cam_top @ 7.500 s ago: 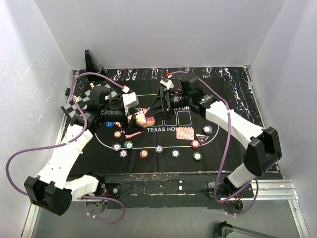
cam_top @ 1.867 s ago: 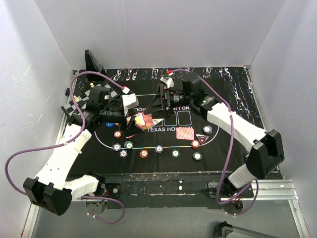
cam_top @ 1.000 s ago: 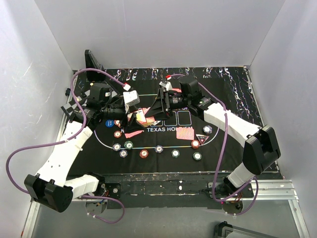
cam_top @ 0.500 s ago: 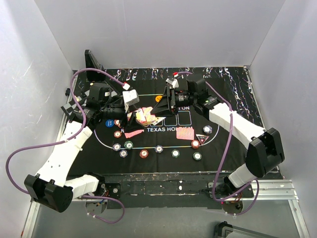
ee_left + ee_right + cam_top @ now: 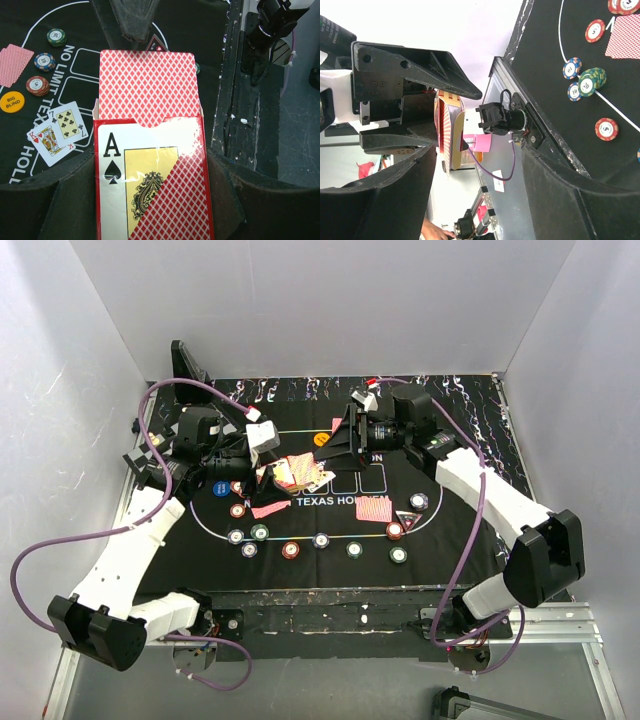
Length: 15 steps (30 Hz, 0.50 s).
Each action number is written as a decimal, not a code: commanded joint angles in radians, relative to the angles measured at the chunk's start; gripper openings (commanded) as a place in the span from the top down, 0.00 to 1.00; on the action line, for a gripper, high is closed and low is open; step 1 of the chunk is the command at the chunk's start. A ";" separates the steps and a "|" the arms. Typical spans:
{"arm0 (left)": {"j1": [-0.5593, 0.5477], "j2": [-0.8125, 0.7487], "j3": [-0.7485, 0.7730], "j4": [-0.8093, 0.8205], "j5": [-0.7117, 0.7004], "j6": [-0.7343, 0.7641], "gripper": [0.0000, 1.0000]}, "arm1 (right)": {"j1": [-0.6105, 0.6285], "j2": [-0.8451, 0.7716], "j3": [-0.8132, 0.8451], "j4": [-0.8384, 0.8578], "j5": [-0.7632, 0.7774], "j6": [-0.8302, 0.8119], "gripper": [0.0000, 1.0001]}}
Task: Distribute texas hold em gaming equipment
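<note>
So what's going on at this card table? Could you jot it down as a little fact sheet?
left claw: shut on a red-patterned card box with an ace of spades on its front, cards poking out of the top
right claw: open, holding nothing
face up on the black felt mat: king of hearts, seven of clubs
orange round button: reads Big Blind
round poker chips: curved row on the mat's near side

A black printed play mat (image 5: 330, 570) covers the table. A small black-and-white chessboard (image 5: 140, 458) lies at the mat's 9 o'clock edge, partly hidden. A dark wedge-shaped stand (image 5: 185, 365) sits at 11 o'clock. An aluminium rail (image 5: 560, 615) runs at 5 o'clock.
</note>
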 commanded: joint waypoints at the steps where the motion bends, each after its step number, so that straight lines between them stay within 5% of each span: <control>1: 0.005 -0.041 -0.002 0.030 0.041 -0.005 1.00 | 0.011 -0.035 0.054 -0.018 0.019 -0.029 0.22; 15: 0.005 -0.031 0.004 0.027 0.038 -0.007 1.00 | 0.138 0.096 0.132 0.028 0.021 0.003 0.19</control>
